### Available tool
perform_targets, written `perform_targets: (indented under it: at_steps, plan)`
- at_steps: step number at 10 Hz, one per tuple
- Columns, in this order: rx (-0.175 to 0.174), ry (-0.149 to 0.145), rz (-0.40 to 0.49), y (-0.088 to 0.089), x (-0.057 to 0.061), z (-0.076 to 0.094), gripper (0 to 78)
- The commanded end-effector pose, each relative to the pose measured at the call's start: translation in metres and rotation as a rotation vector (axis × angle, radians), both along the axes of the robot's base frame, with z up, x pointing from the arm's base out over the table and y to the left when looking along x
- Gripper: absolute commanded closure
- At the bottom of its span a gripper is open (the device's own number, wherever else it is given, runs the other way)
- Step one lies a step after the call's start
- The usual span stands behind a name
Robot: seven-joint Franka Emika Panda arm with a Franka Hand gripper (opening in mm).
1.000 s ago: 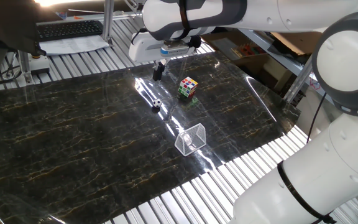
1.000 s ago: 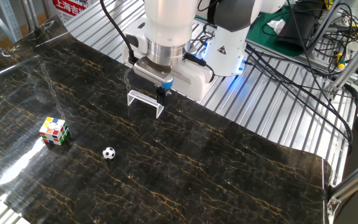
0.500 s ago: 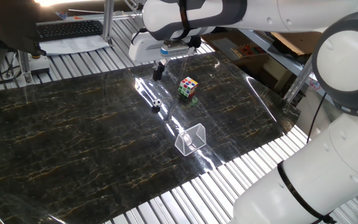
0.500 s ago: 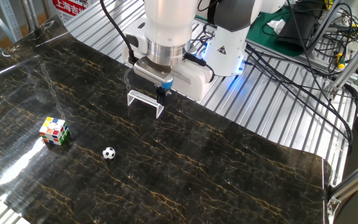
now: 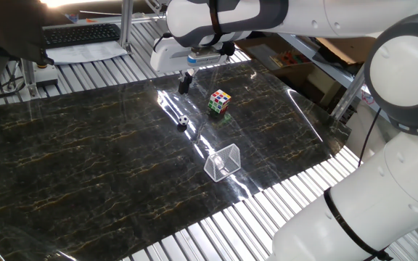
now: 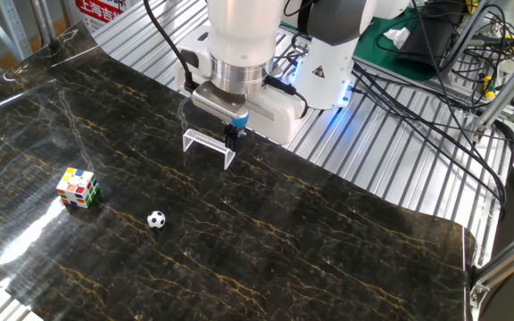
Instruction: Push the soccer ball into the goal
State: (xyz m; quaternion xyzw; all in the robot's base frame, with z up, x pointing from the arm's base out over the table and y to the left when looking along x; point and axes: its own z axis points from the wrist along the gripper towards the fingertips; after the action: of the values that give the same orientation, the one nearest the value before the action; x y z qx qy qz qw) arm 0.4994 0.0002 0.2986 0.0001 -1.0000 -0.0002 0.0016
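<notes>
Dark marble-look worktop takes up most of both shots, with ribbed metal around it. Using the Rubik's cube as the landmark: the white Franka arm hangs on the far side of the cube in one fixed view, and its gripper sits up off the surface, not touching anything. The fingers look pressed together with nothing between them, though they're small and dark, so that's my best read.

The wire goal stands well on the near side of the cube, toward the worktop's front edge. Its netting is see-through, so which way the mouth faces is hard to tell.

The soccer ball sits out in the open just beside the cube, on its left. The bit that matters: the ball lies off to one side, not between the fingers and the goal, so I'd guess a push straight from the gripper's side wouldn't send it goalward. In the other fixed view the gripper overlaps the goal, which hides the gap between them.
</notes>
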Motion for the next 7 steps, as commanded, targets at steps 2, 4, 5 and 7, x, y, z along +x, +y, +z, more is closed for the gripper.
perform_targets:
  at_steps: [2,4,5,7]
  plan:
    - [0.026,-0.048,0.083,0.0001,0.0001,-0.0002,77.6]
    - [-0.023,-0.048,0.105,0.0003,0.0,-0.0001,77.6]
    - [-0.022,-0.048,0.102,0.0007,-0.0002,0.0001,77.6]
    - [-0.019,-0.048,0.094,0.0012,-0.0005,0.0007,77.6]
